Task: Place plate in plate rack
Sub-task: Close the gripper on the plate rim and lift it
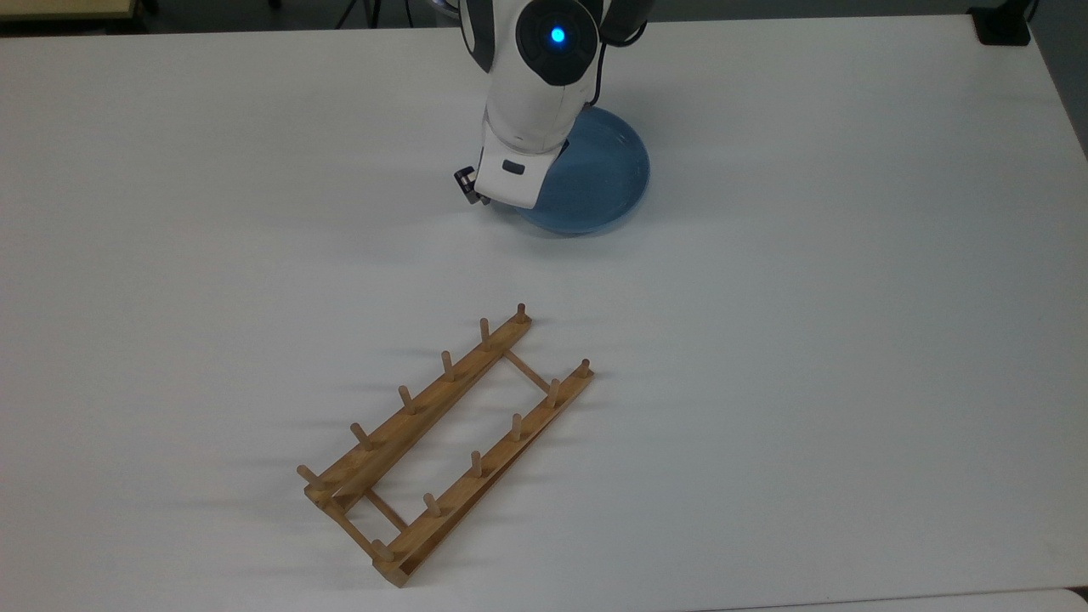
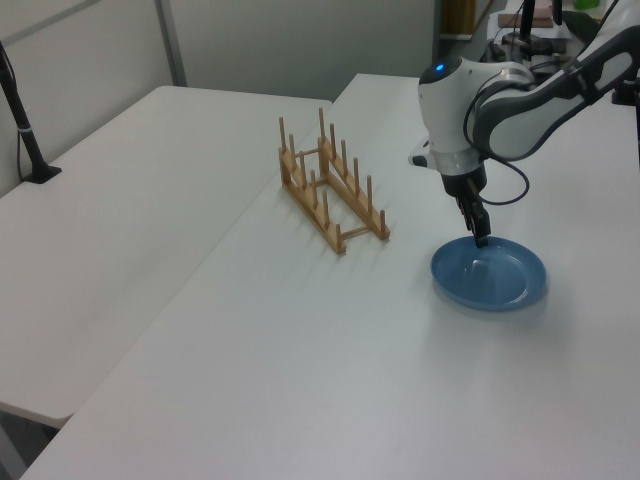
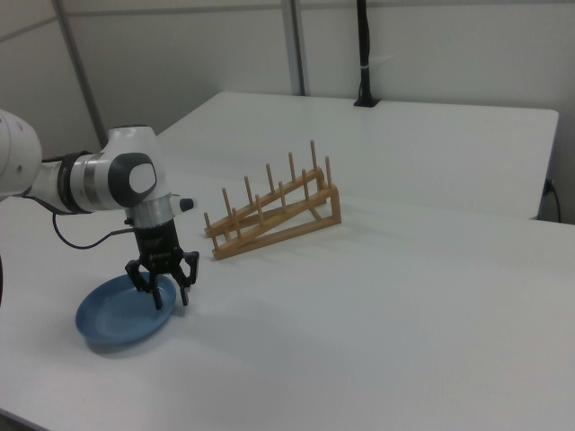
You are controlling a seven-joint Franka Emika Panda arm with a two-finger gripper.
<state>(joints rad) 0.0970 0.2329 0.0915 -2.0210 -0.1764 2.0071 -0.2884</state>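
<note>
The light-blue plate (image 1: 599,183) (image 2: 492,276) (image 3: 115,320) lies flat on the white table, partly covered by the arm in the top view. My gripper (image 3: 163,293) (image 2: 481,238) points straight down at the plate's rim on the side facing the rack. It is open, its fingers spread astride the rim, with nothing clamped between them. The wooden plate rack (image 1: 446,438) (image 2: 331,190) (image 3: 272,215) stands empty and apart from the plate, nearer the front edge in the top view, its pegs upright.
A black clamp base (image 1: 1003,25) sits at the table's far right corner in the top view. A black post (image 2: 24,118) (image 3: 364,56) stands on the adjoining table. Bare white tabletop (image 1: 807,340) lies between plate and rack.
</note>
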